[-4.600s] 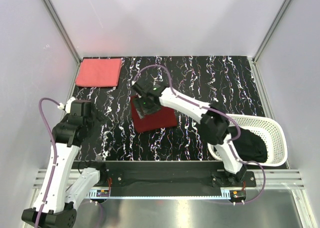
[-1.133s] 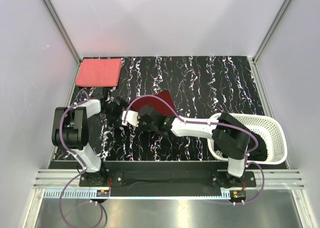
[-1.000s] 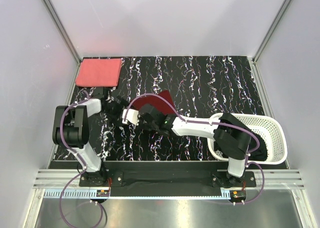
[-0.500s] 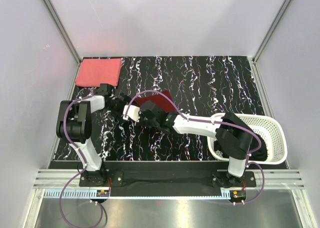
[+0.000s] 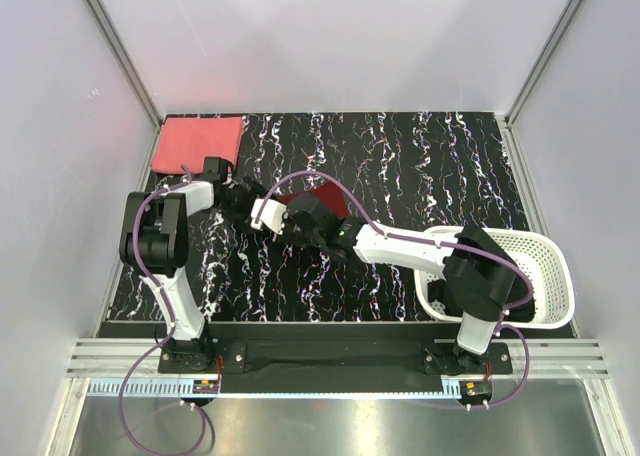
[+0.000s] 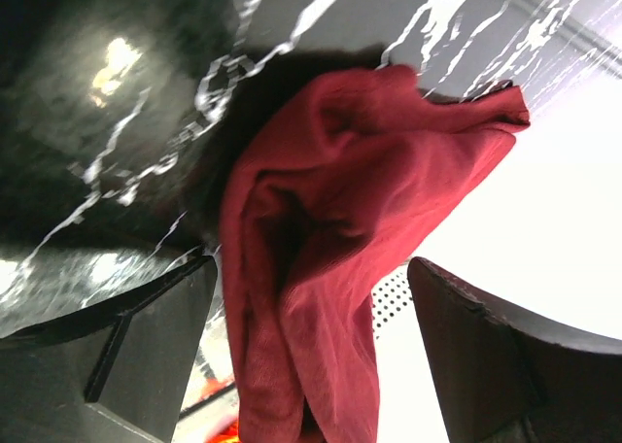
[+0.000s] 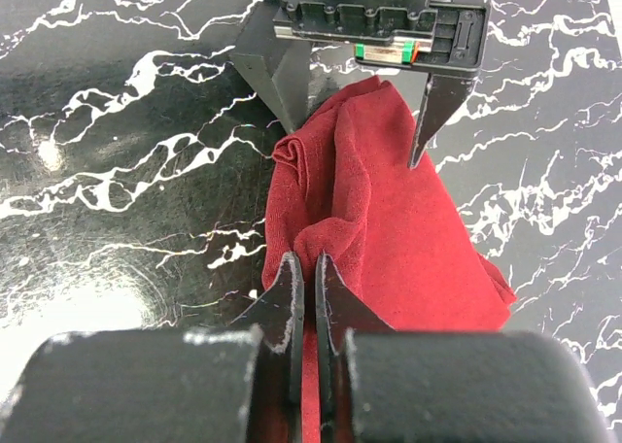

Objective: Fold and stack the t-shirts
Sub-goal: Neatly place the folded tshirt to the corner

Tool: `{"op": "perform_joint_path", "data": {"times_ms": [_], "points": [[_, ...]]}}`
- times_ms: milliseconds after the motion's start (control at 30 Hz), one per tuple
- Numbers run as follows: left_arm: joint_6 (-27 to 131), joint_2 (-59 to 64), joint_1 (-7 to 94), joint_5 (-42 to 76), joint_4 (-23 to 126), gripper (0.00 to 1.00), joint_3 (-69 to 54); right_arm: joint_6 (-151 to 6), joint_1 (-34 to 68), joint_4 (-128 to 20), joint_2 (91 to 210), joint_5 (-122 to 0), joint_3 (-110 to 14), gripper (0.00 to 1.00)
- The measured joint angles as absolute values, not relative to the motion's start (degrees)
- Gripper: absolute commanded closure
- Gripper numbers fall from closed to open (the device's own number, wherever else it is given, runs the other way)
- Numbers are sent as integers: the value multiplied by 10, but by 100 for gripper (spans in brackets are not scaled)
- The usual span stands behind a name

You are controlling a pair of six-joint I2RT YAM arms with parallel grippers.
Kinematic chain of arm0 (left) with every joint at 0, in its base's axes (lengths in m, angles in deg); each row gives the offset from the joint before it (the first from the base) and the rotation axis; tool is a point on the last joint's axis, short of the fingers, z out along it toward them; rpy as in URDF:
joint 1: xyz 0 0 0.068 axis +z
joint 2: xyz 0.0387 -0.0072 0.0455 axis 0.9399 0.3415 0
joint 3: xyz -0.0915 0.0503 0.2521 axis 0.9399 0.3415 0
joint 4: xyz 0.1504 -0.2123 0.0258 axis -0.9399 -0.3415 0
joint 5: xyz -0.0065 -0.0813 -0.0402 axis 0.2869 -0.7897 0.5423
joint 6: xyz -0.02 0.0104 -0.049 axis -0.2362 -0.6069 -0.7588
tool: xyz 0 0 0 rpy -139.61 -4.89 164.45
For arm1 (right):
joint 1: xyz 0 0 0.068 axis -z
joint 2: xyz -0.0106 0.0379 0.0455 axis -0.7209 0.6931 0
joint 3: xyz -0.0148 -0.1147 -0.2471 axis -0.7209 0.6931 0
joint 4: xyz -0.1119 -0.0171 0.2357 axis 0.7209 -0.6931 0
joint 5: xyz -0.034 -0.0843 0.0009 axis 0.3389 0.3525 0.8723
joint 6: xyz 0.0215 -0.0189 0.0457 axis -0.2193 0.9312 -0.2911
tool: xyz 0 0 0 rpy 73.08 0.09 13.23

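Pinching item: right gripper, jaws pressed fully together on a raised fold of the maroon t-shirt. The cloth bunches up on either side of the closed fingertips.

Left gripper: jaws spread wide, one of its fingers on each side of the shirt's far end. The cloth hangs between them in a loose, twisted bundle. One finger's inner edge seems to brush the cloth and the other stands apart from it, so nothing is clamped. The two grippers face each other with the shirt between them.

Maroon t-shirt, position: crumpled, not flat, on the black marbled table, left of centre. In the top view it lies partly under the right arm.

Maroon t-shirt, long axis: in the right wrist view it runs from the left gripper's fingers to the right gripper and on to the lower right. The narrow gathered end points toward the left gripper. The broader end spreads out on the table surface.

Coral pink t-shirt: folded into a flat rectangle at the far left corner of the table. It is apart from the maroon shirt and near the left arm's wrist.

White lattice basket: near the right edge of the table, beside the right arm. Its contents are mostly hidden by that arm.
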State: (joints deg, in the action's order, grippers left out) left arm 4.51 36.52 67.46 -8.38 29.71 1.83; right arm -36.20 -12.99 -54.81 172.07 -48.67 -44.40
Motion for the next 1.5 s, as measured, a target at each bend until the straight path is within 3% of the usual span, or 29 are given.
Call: {"op": "perform_joint_path", "data": {"times_ms": [200,333,433,500,533,567,633,667,833,1167,1333,1500], "points": [[66,372,662,-70,322,21,10,-371,-126,-548,1714,-492,-444,100],[76,376,657,-58,349,35,10,-381,-125,-548,1714,-499,-444,100],[84,377,656,-48,373,55,20,-393,-125,-548,1714,-501,-444,100],[94,377,656,-36,388,80,29,-400,-125,-548,1714,-501,-444,100],[101,378,655,-29,395,97,35,-405,-125,-548,1714,-501,-444,90],[102,379,655,-29,399,100,38,-410,-125,-548,1714,-501,-444,80],[119,379,655,-29,410,100,38,-428,-125,-556,1714,-500,-444,60],[128,379,654,-29,412,100,37,-435,-125,-563,1714,-500,-445,33],[204,374,647,19,389,100,9,-506,-123,-643,1688,-475,-452,0],[390,353,648,97,294,100,-143,-664,-111,-868,1485,-425,-482,0],[486,353,648,143,271,100,-242,-703,-111,-901,1405,-418,-430,0],[560,388,649,187,232,100,-367,-720,-111,-909,1400,-417,-388,0]]}}
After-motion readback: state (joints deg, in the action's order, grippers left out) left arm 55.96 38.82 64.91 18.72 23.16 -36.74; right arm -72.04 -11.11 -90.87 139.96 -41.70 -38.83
